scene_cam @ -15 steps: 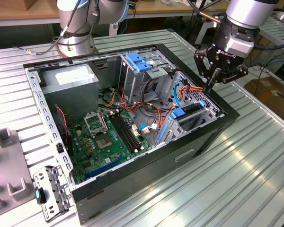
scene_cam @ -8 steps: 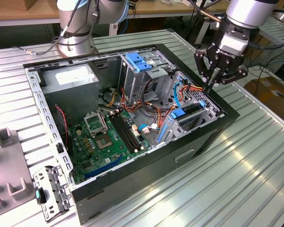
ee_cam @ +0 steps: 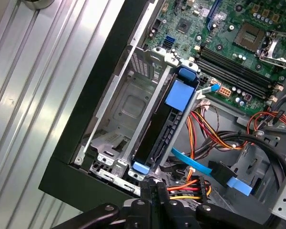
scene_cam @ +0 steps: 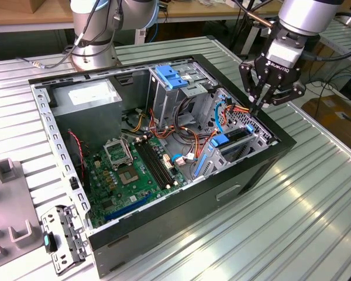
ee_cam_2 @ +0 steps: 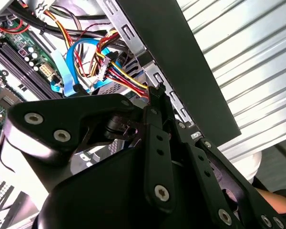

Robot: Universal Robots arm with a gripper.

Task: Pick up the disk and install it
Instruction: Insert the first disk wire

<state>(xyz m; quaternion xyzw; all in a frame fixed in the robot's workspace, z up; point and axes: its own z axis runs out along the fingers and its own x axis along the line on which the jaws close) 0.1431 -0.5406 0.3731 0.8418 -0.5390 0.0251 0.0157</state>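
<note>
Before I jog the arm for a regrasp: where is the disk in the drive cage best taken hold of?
Probably by the blue carrier tab at its exposed end, approached from above the open case. The disk stands on edge in the drive cage, so only its narrow top edge and blue ends are open; the cage walls cover its flat faces.

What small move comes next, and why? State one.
The disk already stands in a slot of the drive cage, and the gripper, closed on some cables, hovers by its near blue end. Probably press that end in slightly to seat it.
</note>
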